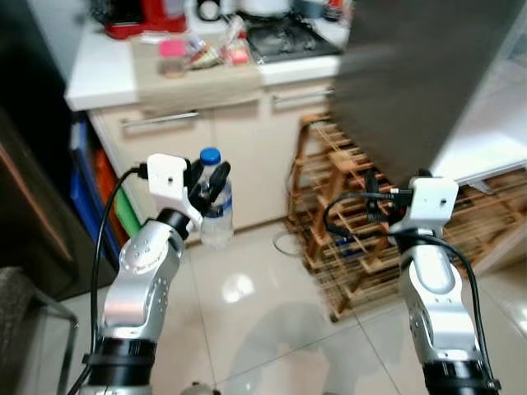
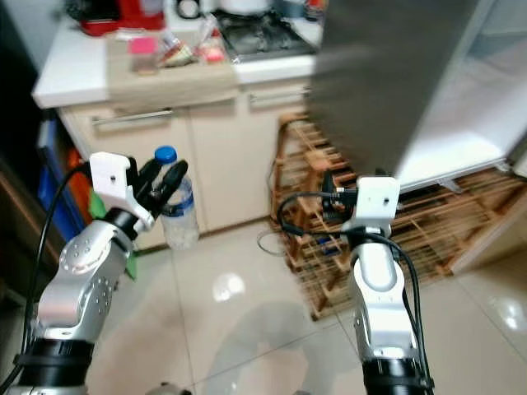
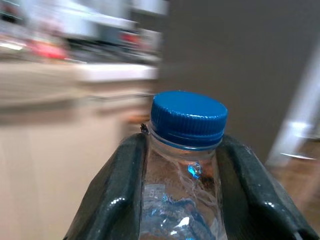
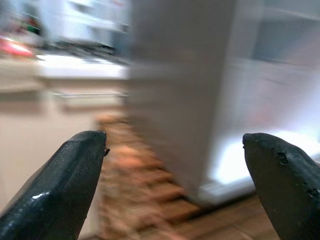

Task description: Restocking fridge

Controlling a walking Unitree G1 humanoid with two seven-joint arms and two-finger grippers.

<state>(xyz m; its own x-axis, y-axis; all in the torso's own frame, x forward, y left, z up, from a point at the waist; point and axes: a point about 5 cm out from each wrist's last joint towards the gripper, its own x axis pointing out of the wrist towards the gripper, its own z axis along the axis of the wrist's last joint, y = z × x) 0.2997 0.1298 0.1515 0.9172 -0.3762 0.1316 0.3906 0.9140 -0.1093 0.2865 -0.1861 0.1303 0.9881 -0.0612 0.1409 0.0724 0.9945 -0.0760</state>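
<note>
The left gripper (image 3: 182,200) clamps a clear blue-capped plastic water bottle (image 1: 216,206) at ten o'clock; the right gripper (image 4: 175,185), at two o'clock, gapes wide.

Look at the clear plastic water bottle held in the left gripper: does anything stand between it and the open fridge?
Partly. The clear plastic water bottle with a blue cap is clamped in the left gripper. The dark grey fridge side wall stands between it and the white fridge interior, with a wooden slatted rack on the floor beneath.
</note>
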